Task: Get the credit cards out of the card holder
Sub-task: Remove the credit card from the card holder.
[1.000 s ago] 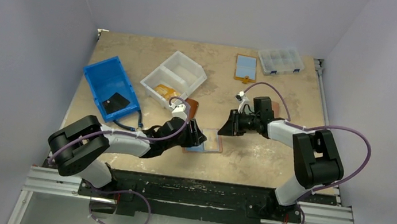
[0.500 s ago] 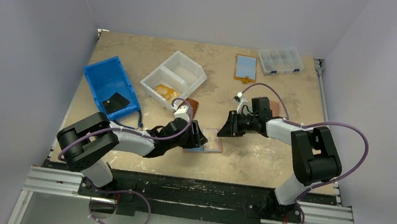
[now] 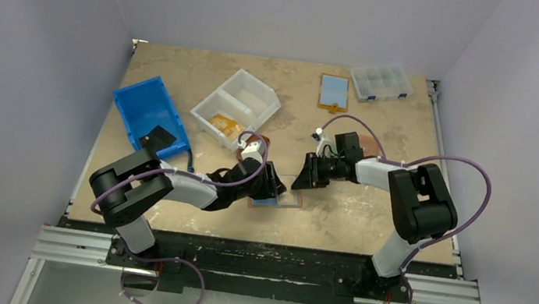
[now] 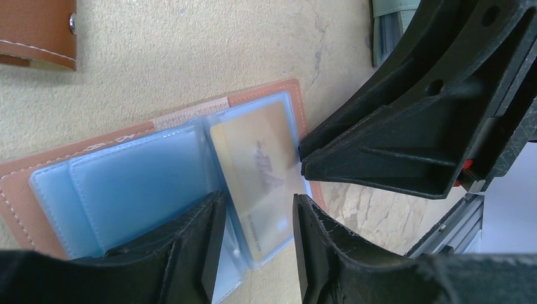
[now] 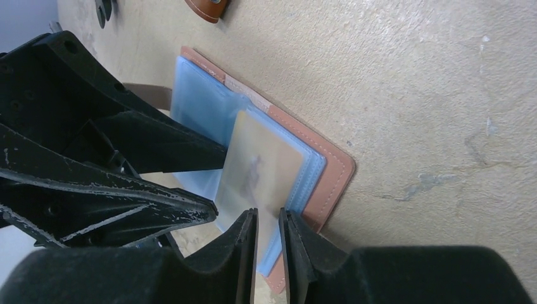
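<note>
Near the front edge of the tabletop, between the two arms, the card holder lies open and flat, its pale-blue plastic sleeves fanned upward. One credit card, tan-faced through the plastic, sits in the top sleeve at the holder's right end. The left pincer has its jaws apart and its tips on either side of that card, though contact cannot be confirmed. The right pincer is closed to a narrow slit on the card's right edge. Whether it bites card alone or plastic too cannot be told. The step in hand looks like extracting the first card. The next move calls for a straight pull to the right, along the sleeve, with the left pincer bearing down so the holder does not slide along.
</note>
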Tool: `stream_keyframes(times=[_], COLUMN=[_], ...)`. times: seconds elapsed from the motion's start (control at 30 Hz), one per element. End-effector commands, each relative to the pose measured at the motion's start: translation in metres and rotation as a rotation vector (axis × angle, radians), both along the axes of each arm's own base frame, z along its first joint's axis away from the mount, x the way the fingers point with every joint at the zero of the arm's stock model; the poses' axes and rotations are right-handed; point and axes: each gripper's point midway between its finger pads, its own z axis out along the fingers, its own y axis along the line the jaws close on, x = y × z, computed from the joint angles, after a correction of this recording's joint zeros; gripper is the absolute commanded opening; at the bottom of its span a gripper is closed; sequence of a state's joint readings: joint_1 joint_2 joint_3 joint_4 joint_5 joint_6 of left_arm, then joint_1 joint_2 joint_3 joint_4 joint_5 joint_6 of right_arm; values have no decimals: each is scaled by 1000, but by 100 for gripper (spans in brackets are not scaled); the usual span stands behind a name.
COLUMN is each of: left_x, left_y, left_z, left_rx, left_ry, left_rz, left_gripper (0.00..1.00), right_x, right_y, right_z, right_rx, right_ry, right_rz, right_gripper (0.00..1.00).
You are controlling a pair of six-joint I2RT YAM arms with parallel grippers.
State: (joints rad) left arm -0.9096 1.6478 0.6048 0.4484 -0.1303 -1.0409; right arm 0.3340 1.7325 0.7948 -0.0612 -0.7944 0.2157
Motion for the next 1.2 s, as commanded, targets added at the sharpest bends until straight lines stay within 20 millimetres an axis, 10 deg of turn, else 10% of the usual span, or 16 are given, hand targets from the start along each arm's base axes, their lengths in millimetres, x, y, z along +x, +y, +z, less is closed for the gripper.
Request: stream_keyframes(times=[0.0, 0.37, 0.5, 0.77, 1.17], left_x=[4, 1, 2, -3, -9], left_y=[-3, 8, 15, 39, 36], left_z=[-8, -11, -18, -40, -34], left_rx=[-5, -136, -112, -25, -93], left_ry=[28, 59, 58, 63, 28], left_rz=[10, 41, 49, 82, 45], left_gripper=[47, 23, 0, 0, 0], right_x=[5, -5, -6, 5, 6], right_y=[6, 14, 24, 20, 13], right_z=[1, -15, 7, 51, 27], right_rx=[-14, -27, 32, 105, 54], right_ry=[-15, 77, 30, -163, -38], right_rz=[17, 82, 147, 239, 144], right_gripper=[29, 21, 22, 46, 51])
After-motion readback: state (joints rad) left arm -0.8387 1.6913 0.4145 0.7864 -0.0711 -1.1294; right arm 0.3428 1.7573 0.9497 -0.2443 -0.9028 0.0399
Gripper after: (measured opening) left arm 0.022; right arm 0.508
